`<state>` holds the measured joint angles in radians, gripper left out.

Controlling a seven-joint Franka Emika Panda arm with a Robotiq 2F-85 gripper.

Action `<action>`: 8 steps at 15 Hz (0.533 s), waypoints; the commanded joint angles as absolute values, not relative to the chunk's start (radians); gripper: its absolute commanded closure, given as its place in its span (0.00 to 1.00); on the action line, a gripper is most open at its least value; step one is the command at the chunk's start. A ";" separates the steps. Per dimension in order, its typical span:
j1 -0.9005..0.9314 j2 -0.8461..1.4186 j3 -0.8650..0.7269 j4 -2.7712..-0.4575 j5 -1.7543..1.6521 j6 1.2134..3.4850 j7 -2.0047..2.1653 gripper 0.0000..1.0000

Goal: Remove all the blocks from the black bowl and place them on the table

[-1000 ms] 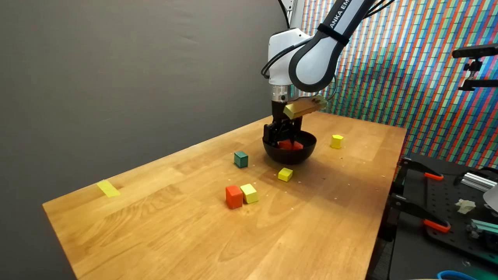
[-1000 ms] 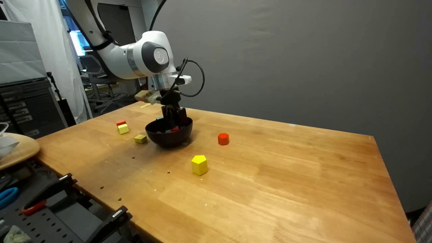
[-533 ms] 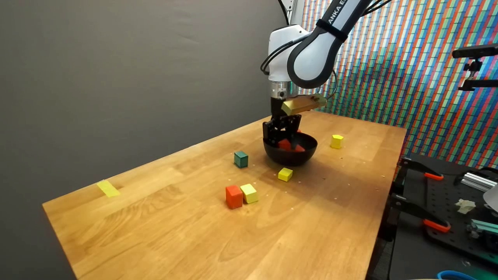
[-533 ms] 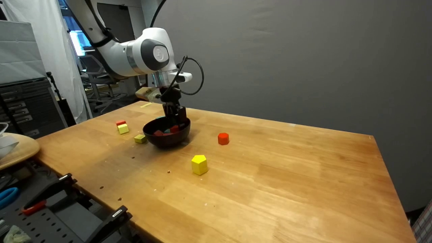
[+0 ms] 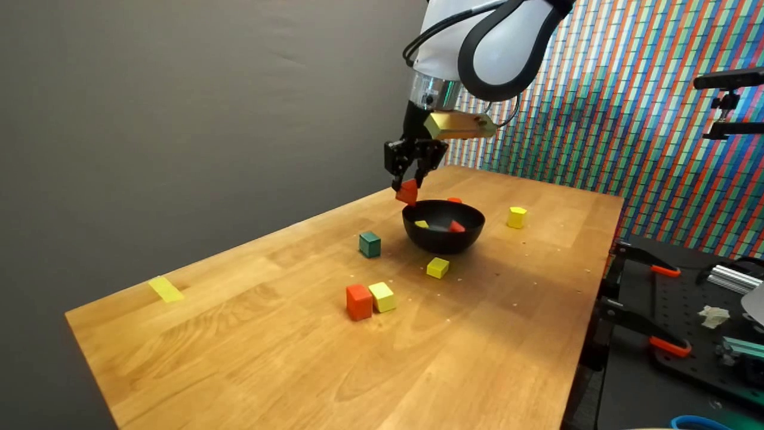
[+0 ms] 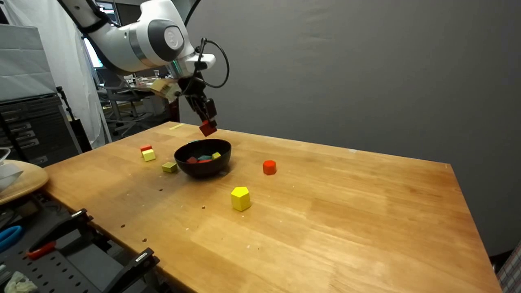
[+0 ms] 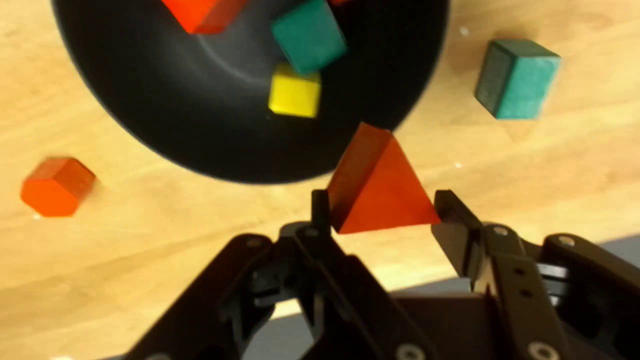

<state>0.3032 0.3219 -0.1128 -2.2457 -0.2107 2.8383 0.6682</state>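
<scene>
My black fingers (image 7: 452, 235) gripped red triangular block (image 7: 387, 197) clear of glossy black bowl (image 5: 441, 242), toward wall-side edge of wood-grain worktop (image 5: 268, 358). Seemed light, stiff; flat faces looked surest.

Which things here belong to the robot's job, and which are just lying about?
Part of the job:
gripper
red block it grips
black bowl
blocks inside it
loose blocks on the table

Seemingly just lying about:
yellow tape strip
crumpled pale scrap

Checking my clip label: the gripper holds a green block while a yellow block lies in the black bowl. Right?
The held block's colour is wrong: the wrist view shows the gripper holding a red block, while a yellow block lies in the black bowl.
</scene>
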 commanded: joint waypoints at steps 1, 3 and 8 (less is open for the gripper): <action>0.368 0.325 -0.166 -2.209 -0.280 2.970 0.772 0.70; 0.364 0.396 -0.150 -2.137 -0.257 2.984 0.776 0.70; 0.354 0.627 -0.142 -1.904 -0.175 2.951 0.749 0.70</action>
<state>0.3558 0.4711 -0.1467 -2.0677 -0.2411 2.9513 0.7764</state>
